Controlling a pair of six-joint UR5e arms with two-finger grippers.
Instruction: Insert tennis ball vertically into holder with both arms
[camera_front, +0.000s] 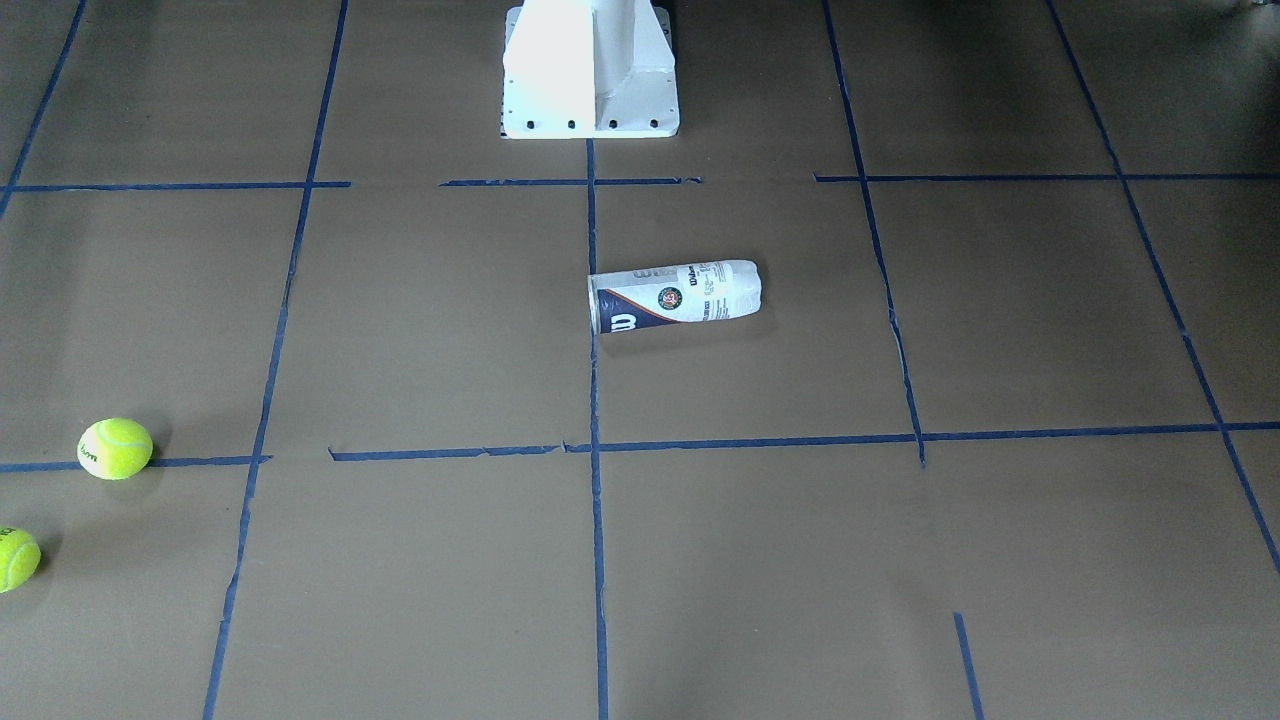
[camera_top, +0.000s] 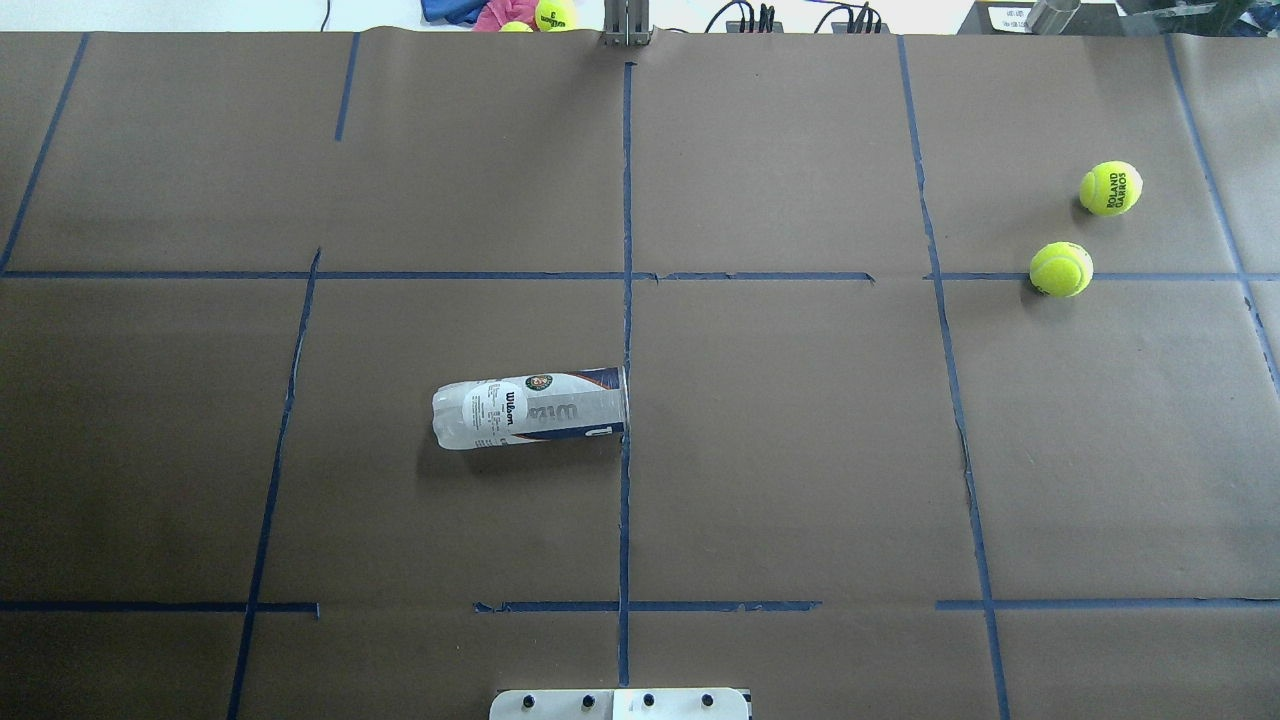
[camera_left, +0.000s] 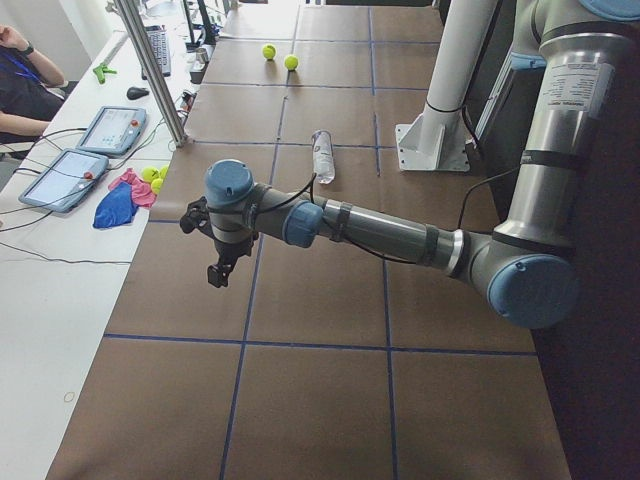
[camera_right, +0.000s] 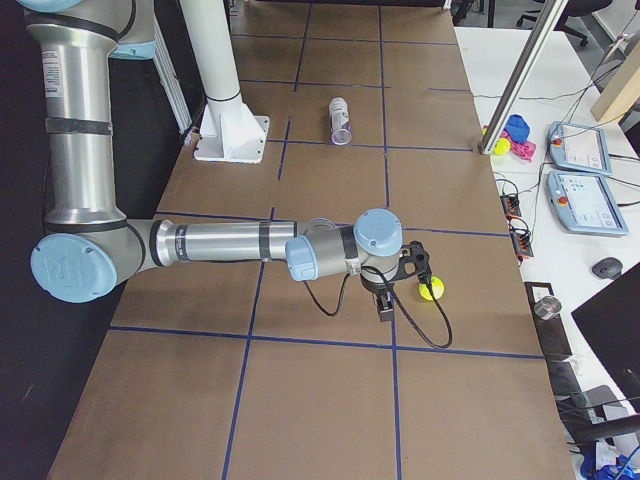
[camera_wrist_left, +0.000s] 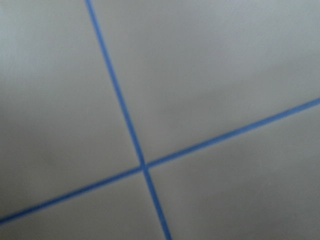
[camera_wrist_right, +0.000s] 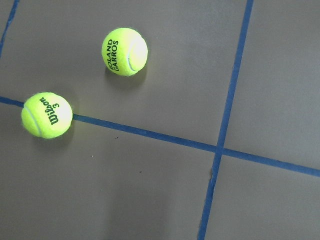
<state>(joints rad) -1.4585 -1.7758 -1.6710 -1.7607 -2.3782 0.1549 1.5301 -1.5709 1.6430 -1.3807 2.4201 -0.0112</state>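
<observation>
- Plainly nothing is picked up yet: the holder (camera_top: 530, 408) lies on its side near the middle of the table (camera_top: 800, 480). Its open mouth is at the centre strip of blue tape (camera_top: 626, 200) and turned towards the robot's right, its closed end towards the left.
- Lying flat like that it cannot take a ball from above, so I judge it must first be stood upright and steadied.
- Loose on the far right of the table sit the Wilson ball (camera_top: 1061, 269), on a tape line, and the Roland Garros ball (camera_top: 1110, 188) just beyond it. They are near each other but not touching, and both are well apart from the holder.
- The right hand (camera_right: 384, 303) hangs over the table near those balls, and its wrist camera looks down on both, which suits fetching one.
- The left hand (camera_left: 218, 268) hangs over bare table above a tape crossing, well apart from the holder, with neither holder nor ball beneath it.
- Whether either hand's fingers are apart or together I cannot tell, since only the side views show them.
</observation>
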